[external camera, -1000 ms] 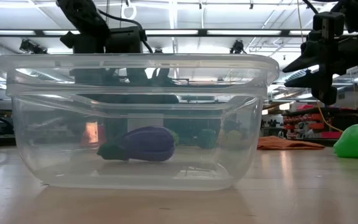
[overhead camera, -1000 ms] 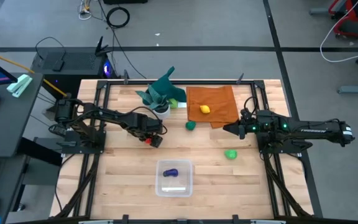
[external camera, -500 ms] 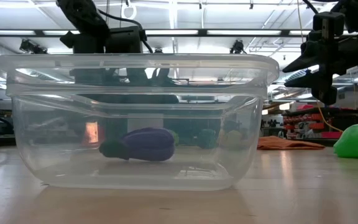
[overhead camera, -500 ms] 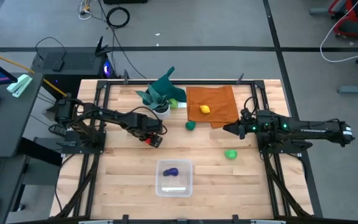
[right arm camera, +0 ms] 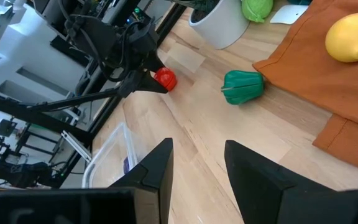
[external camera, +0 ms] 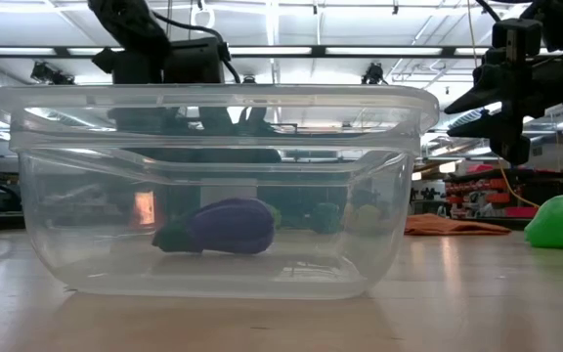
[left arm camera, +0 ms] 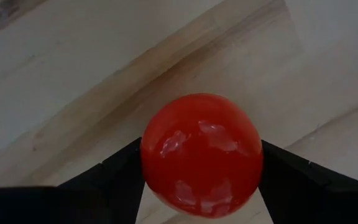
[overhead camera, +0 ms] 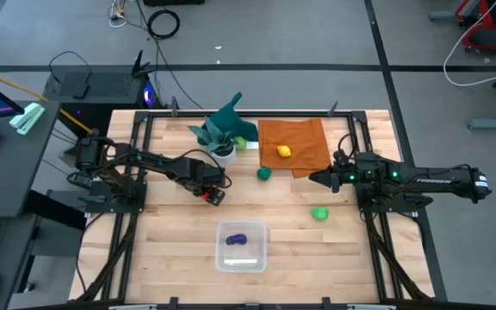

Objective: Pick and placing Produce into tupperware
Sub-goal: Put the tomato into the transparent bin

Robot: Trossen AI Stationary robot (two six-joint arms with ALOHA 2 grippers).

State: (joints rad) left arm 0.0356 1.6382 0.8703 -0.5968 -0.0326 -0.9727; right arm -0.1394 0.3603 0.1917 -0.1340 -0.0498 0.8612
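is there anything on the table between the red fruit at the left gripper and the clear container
Nothing visible stands in the way. The red fruit sits between the left gripper's fingers, and only bare wood lies between it and the clear container, which holds only the purple eggplant. The plant pot and dark green piece lie on the far side.

free: bare wood btw tupperware (overhead camera: 241,246) & cloth (overhead camera: 294,145) | obstacle: plant pot (overhead camera: 224,148) nr left pincer (overhead camera: 208,194)
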